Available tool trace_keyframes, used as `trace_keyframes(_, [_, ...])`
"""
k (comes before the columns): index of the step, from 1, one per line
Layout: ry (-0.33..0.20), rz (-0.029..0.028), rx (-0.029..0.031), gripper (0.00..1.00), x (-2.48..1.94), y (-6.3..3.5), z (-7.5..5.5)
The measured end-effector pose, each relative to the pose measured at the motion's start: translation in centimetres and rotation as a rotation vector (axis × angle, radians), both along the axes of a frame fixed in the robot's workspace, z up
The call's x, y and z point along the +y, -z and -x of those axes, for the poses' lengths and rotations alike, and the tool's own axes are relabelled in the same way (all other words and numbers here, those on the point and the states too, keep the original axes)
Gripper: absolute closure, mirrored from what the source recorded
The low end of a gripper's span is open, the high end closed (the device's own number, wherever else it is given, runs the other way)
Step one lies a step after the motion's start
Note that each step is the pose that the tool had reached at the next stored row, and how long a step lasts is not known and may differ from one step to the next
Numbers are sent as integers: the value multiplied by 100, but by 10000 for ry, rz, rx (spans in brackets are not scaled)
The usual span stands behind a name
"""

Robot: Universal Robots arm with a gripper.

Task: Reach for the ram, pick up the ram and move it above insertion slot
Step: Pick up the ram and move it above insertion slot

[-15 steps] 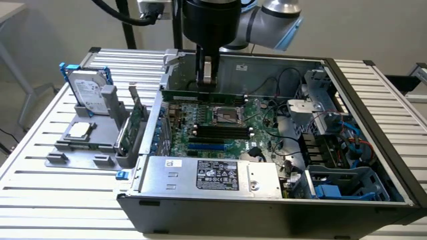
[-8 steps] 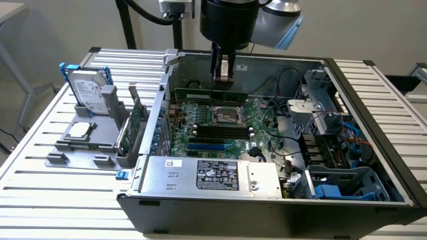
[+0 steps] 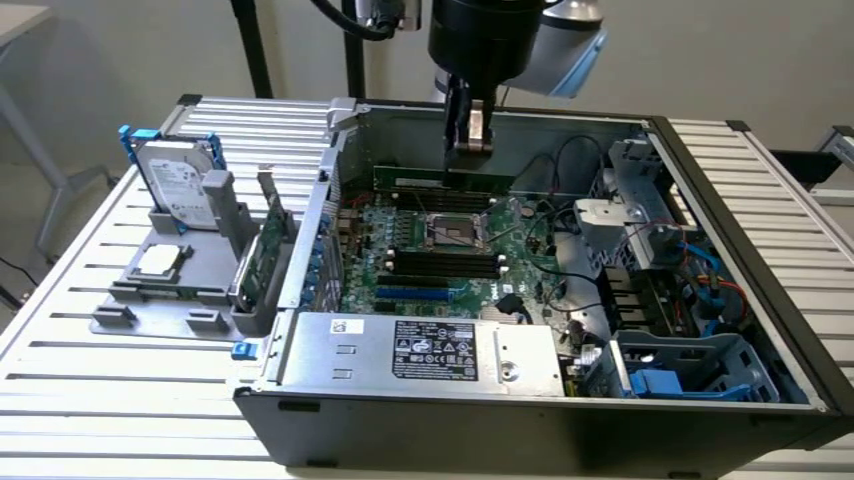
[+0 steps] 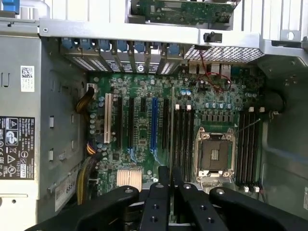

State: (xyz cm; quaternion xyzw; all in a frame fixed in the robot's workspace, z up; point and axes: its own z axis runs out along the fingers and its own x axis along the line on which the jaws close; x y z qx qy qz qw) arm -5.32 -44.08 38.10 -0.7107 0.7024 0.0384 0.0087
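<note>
Inside computer case (image 3: 747,250), gripper-held ram (image 3: 447,180)

A slatted metal worktop (image 3: 80,300) carries an open computer case (image 3: 534,430) toward the exterior view's right and, just beside it on that view's left, a grey holder (image 3: 147,300) with a silver hard drive (image 3: 180,180) and a green expansion card (image 3: 271,245) standing in it.

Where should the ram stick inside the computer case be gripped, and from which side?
Pinch the ram at mid-length on its upper long edge, from above, across its flat faces. It is long, thin and on edge, so a centred hold should keep it level; the end effector grips it so.
</note>
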Motion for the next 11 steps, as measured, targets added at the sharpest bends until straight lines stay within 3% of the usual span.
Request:
trace_keyframes(5, [0,-1,-4,87,43,5,-43])
trace_keyframes(11, [0,0,-5,87,45,5,-51])
